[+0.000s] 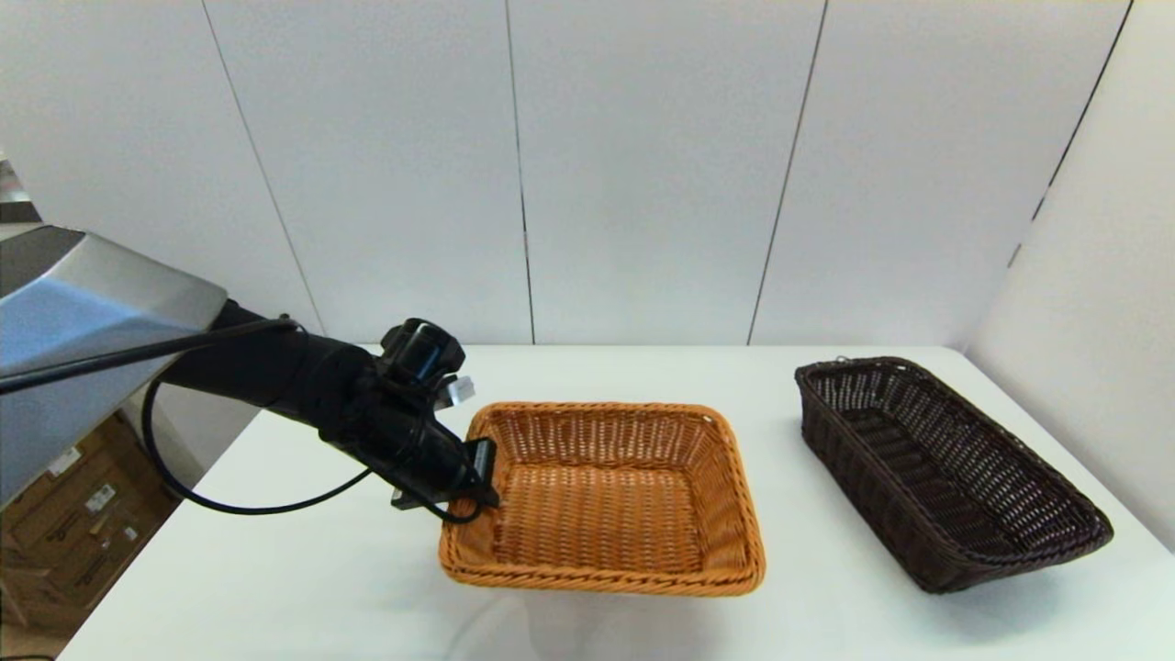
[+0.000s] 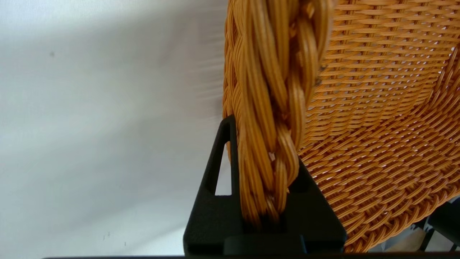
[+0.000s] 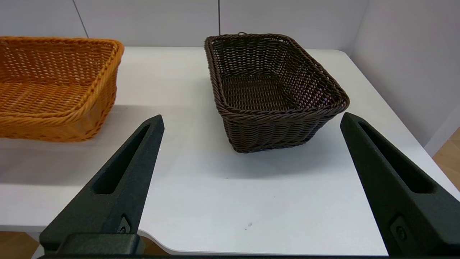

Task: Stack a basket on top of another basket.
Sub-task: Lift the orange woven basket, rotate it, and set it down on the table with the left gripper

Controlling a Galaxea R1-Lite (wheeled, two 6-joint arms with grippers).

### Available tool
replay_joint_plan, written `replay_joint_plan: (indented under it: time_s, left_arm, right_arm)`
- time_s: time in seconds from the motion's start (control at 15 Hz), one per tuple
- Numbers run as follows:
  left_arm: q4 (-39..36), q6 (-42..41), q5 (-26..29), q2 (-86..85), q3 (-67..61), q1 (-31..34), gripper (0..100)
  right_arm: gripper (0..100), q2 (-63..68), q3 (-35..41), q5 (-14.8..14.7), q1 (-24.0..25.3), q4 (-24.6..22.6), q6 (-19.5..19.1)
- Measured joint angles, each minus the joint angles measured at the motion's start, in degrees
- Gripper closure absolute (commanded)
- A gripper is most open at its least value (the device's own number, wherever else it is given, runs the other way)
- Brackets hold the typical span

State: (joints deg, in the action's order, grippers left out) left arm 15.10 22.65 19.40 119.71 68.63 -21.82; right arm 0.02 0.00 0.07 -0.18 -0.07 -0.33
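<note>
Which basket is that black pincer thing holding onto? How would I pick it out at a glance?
Start at the white table. Two woven baskets sit apart on it; the one you want is the orange basket near the middle, with the left pincer shut on its braided rim. The other, off to the right, is the dark basket, which nothing touches.

The left gripper [image 1: 484, 477] hides part of the orange-tan basket's [image 1: 606, 496] left rim. The wrist views cut that basket off at their edges. The right gripper [image 3: 251, 118] is outside the head view.
</note>
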Motion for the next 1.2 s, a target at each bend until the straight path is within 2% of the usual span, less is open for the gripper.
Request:
replay_joint_plan:
  time_s: [1.2]
  left_arm:
    - [0.02,0.91,1.33,3.78,2.26,-0.23,100]
  right_arm:
    - [0,0.00,0.00,0.00,0.00,0.00,0.00]
